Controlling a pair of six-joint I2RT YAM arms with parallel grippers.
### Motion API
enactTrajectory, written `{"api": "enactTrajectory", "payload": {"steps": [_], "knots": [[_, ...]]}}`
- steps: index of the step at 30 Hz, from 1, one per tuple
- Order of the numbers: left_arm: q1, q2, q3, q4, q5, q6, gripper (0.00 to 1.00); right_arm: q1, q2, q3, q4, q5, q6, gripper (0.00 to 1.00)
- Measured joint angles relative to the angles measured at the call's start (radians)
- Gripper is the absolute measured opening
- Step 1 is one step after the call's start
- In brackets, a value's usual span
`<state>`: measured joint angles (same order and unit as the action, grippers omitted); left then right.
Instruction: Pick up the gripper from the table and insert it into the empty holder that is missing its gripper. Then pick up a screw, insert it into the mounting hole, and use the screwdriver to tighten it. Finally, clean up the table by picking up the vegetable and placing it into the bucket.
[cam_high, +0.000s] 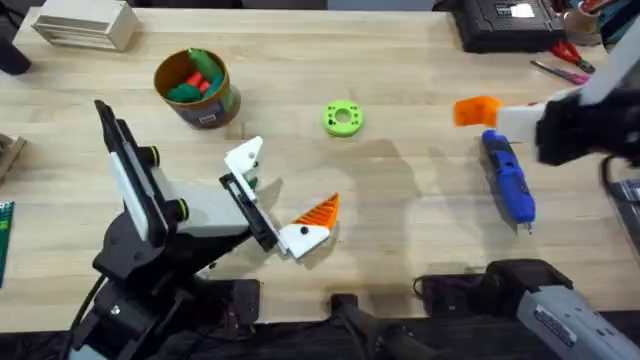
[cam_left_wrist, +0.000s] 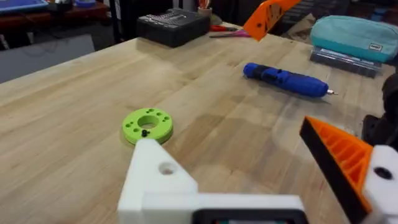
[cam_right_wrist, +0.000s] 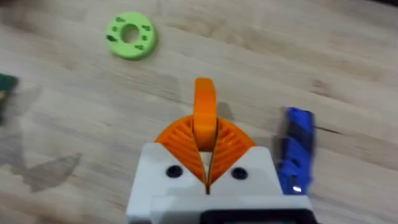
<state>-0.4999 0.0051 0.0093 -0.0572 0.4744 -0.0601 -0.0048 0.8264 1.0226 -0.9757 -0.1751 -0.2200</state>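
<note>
We see the right gripper (cam_right_wrist: 205, 134) pinching the orange fingertip (cam_right_wrist: 204, 111) above the table's right side, beside the blue screwdriver (cam_high: 508, 176). The left gripper (cam_high: 283, 197) stands spread near the front edge, its bare white holder (cam_high: 245, 158) lacking a tip.

Robotics lab or workshop bench is indicated. A pale wood worktop (cam_high: 400, 200) is seen, with two arm bases mounted at its near edge. A black equipment case (cam_left_wrist: 173, 26) and pink-handled scissors (cam_high: 562, 70) are placed at the far edge, beyond the right gripper (cam_high: 478, 111). A blue electric screwdriver (cam_high: 508, 180) is laid just beside it.
</note>
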Motion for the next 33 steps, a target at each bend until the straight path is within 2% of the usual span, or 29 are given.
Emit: {"api": "enactTrajectory", "payload": {"steps": [3, 5, 8, 10, 14, 19, 25, 33], "knots": [[0.0, 0.0, 0.0, 0.0, 0.0, 0.0, 0.987, -0.012, -0.011, -0.111, 0.124, -0.164, 0.058, 0.016], [0.0, 0.0, 0.0, 0.0, 0.0, 0.0, 0.987, -0.011, 0.0, -0.187, 0.271, -0.303, 0.13, 0.016], [0.0, 0.0, 0.0, 0.0, 0.0, 0.0, 0.987, -0.006, 0.033, -0.276, 0.493, -0.481, 0.316, 0.016], [0.0, 0.0, 0.0, 0.0, 0.0, 0.0, 0.987, 0.007, 0.062, -0.305, 0.552, -0.549, 0.454, 0.016], [0.0, 0.0, 0.0, 0.0, 0.0, 0.0, 0.987, 0.069, 0.146, -0.321, 0.614, -0.664, 0.631, 0.016], [0.0, 0.0, 0.0, 0.0, 0.0, 0.0, 0.987, 0.192, 0.275, -0.321, 0.723, -0.775, 0.756, 0.016], [0.0, 0.0, 0.0, 0.0, 0.0, 0.0, 0.987, 0.33, 0.452, -0.323, 0.983, -0.908, 0.886, 0.016], [0.0, 0.0, 0.0, 0.0, -0.005, 0.0, 0.987, 0.414, 0.604, -0.324, 1.175, -0.976, 1.053, 0.016]]}}
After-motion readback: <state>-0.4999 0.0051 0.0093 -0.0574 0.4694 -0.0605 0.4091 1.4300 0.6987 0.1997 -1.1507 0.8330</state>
